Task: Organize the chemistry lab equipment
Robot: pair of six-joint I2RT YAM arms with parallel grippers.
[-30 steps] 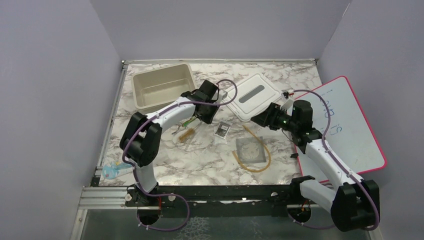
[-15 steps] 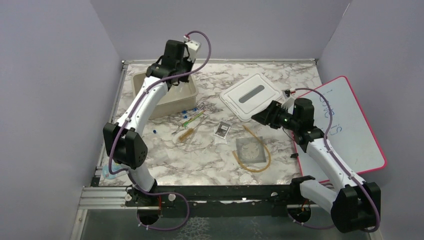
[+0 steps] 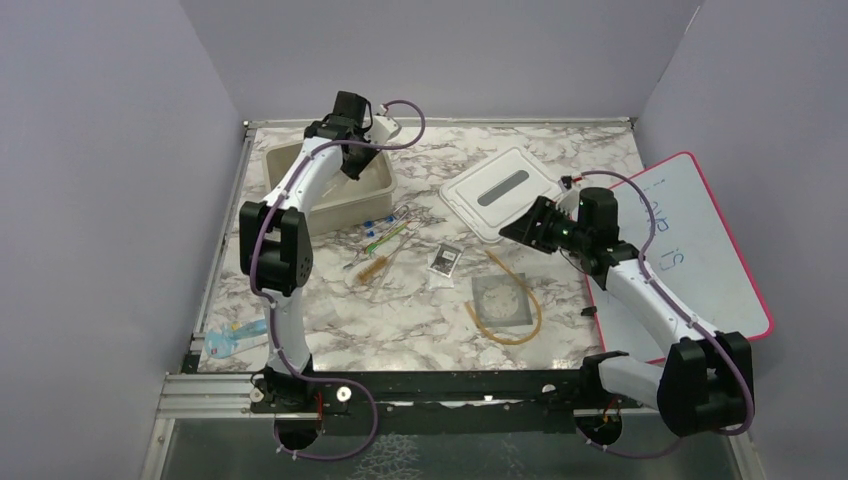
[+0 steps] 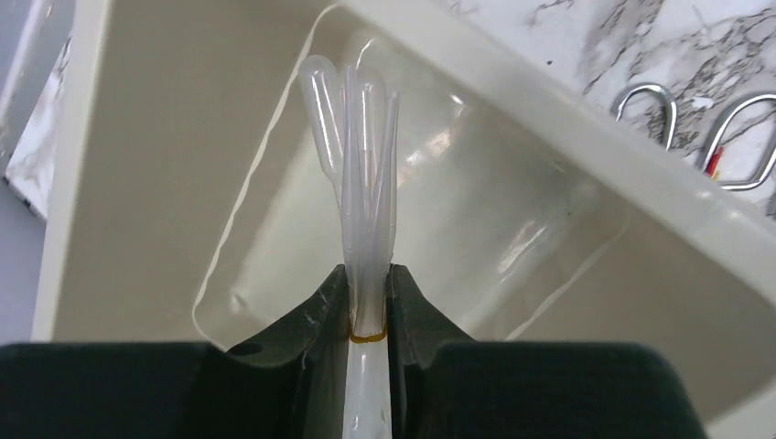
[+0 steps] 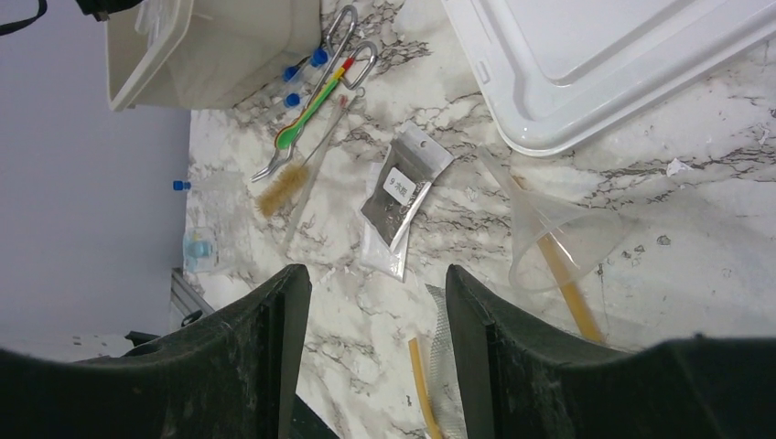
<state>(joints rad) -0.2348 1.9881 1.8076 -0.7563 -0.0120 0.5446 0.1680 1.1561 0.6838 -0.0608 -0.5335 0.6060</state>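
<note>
a banded bundle of clear pipettes (image 4: 361, 165) is pinched between the closed jaws of the left gripper (image 4: 369, 279), bulbs pointing into the bin (image 4: 137, 137). just outside the bin's near wall lie the tongs (image 5: 352, 37), green tool (image 5: 307, 114) and brush (image 5: 274, 194). farther from the bin sit the packet (image 5: 405, 187), then the gauze (image 3: 497, 298) with the tubing (image 3: 538, 305) curving round it. the right gripper (image 5: 375, 279) hovers well right of the bin, jaws wide apart, holding nothing.
</note>
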